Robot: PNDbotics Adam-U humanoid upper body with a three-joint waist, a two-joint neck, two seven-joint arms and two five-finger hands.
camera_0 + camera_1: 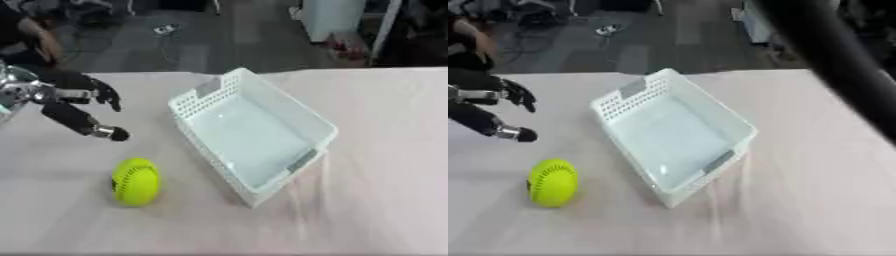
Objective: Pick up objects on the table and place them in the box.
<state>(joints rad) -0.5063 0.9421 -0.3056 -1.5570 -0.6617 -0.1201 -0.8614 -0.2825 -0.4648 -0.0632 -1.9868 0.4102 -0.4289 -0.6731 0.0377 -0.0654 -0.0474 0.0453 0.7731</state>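
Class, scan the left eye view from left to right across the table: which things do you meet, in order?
Left hand → yellow-green ball → white box.

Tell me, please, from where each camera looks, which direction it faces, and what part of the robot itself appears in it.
Left eye view: in the robot's head, facing down and forward at the table; the left hand shows at the left edge, fingers relaxed.
Right eye view: beside it in the head, facing the same way; a dark arm crosses the upper right corner.
Both share the yellow-green softball, the empty white basket and the left hand above the ball.
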